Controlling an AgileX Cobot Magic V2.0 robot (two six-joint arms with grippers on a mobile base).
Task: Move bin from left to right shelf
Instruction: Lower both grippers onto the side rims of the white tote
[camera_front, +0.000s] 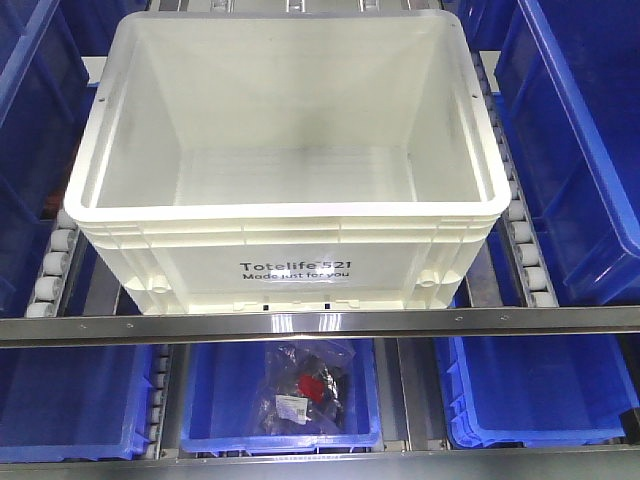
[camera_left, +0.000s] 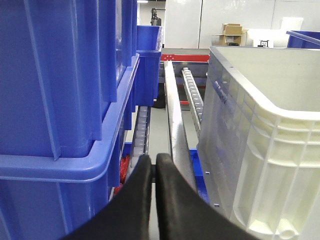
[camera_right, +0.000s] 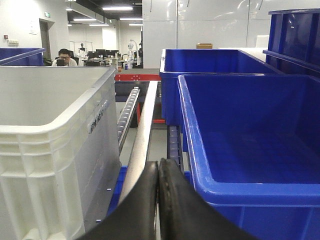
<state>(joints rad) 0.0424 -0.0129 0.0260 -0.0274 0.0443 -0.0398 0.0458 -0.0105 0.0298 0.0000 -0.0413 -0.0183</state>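
L fingers (camera_left: 149, 172) pressed together, empty, in the gap btwn stacked blue bins (camera_left: 60, 100) on their left and the white bin (camera_left: 260, 150) just to their right. Front cam: white bin sits empty on roller shelf (camera_front: 50, 275), print side toward cam. Long axis prob L-R, but foreshortened so unsure. R fingers (camera_right: 164, 175) closed too, empty. White bin is just left of them, open blue bin (camera_right: 250, 130) on their right. Arms flank it, equally near. Grip points and dest shelf not visible.
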